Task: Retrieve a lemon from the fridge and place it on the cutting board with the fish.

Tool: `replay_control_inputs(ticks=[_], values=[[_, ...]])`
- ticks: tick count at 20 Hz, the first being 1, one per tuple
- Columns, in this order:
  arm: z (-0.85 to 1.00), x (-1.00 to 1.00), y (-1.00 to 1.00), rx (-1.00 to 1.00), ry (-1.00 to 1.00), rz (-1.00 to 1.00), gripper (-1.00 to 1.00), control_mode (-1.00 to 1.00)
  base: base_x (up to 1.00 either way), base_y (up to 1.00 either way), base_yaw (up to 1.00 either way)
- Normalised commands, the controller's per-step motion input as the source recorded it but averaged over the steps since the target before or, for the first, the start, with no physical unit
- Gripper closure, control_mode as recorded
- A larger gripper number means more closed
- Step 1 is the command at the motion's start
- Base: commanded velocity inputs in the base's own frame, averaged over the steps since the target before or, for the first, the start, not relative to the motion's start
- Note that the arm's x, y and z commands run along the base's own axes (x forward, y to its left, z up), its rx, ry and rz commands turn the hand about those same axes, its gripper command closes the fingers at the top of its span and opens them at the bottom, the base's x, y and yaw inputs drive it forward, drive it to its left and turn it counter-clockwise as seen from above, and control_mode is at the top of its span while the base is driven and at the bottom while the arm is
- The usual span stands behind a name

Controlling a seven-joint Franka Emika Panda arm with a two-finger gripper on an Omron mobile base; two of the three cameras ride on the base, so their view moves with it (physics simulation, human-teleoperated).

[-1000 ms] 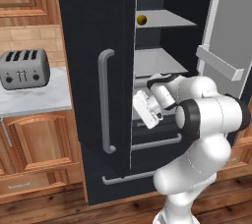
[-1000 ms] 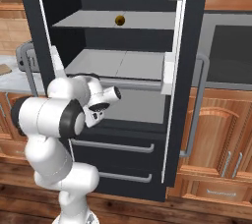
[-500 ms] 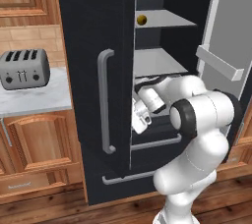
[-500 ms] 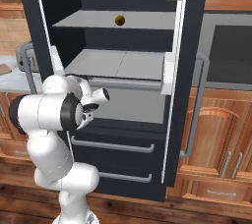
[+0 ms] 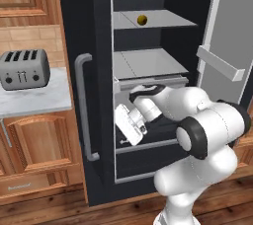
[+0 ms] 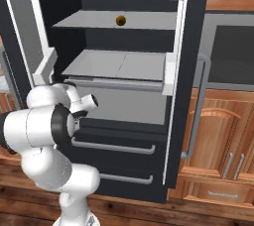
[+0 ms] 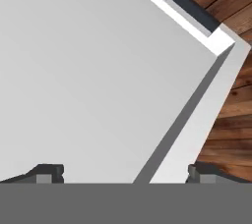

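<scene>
small round yellow-olive lemon (image 5: 142, 19) on upper fridge shelf, well above and beyond low white two-finger gripper (image 7: 123, 173), jaws spread wide, empty.

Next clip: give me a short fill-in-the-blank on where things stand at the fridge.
1. The lemon lies on the ____ shelf of the fridge.
2. The gripper's jaws stand ____, holding nothing.
3. On the counter left of the fridge stands a grey ____.

Missing words: top; open; toaster
</scene>
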Motion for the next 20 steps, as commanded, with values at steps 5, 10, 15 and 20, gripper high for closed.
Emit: replay_control_inputs(ticks=[5, 10, 15, 20], values=[[0.00, -0.62, 0.71, 0.00, 0.09, 0.00, -1.00, -1.00, 0.00, 0.00, 0.00], [0.00, -0.15, 0.44, 0.00, 0.00, 0.00, -1.00, -1.00, 0.00, 0.00, 0.00], [0.00, 0.09, -0.12, -0.08, 0.03, -0.02, -1.00, -1.00, 0.00, 0.00, 0.00], [0.01, 0.45, -0.69, -0.10, 0.02, -0.01, -1.00, -1.00, 0.00, 0.00, 0.00]])
